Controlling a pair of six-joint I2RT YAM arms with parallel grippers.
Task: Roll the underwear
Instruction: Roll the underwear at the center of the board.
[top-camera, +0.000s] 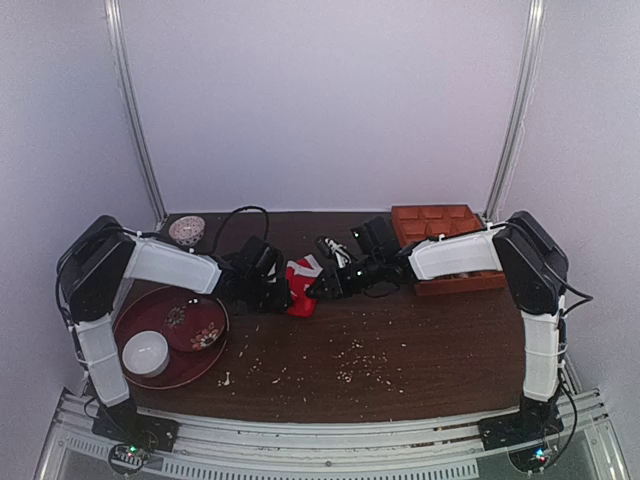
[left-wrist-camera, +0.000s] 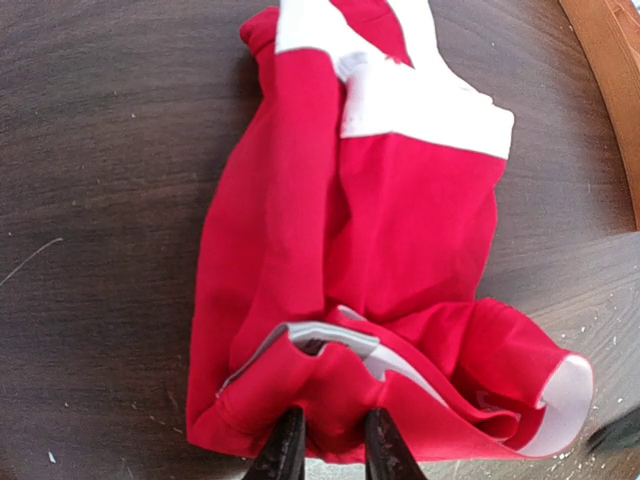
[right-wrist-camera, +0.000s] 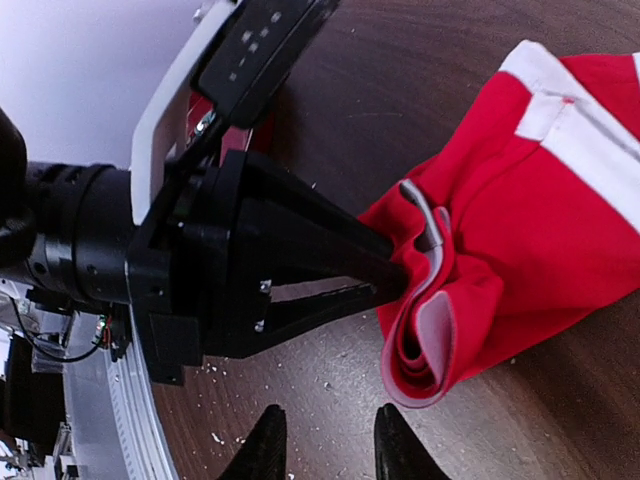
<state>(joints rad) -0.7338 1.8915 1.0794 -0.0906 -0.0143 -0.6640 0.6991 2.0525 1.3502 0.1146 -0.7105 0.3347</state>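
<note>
underwear (top-camera: 302, 272): mid-frame on table (top-camera: 420, 340), bunched | left gripper (left-wrist-camera: 333, 425): pinching lower hem fold | right gripper (right-wrist-camera: 325, 440): fingers parted, holding nothing | handling: likely light, limp; grip doubled hem

My left claw (left-wrist-camera: 335, 450) sits at the bottom edge of the view. Its two dark fingertips (left-wrist-camera: 283, 452) are pinched on a bunched fold of the red underwear (left-wrist-camera: 400, 230). The crumpled garment stretches away ahead of my claw, with its white waistband at the far end. It lies on a dark wooden worktop (left-wrist-camera: 100, 200). Far ahead to the right, a straight orange-brown rim (left-wrist-camera: 612, 90) shows.
</note>
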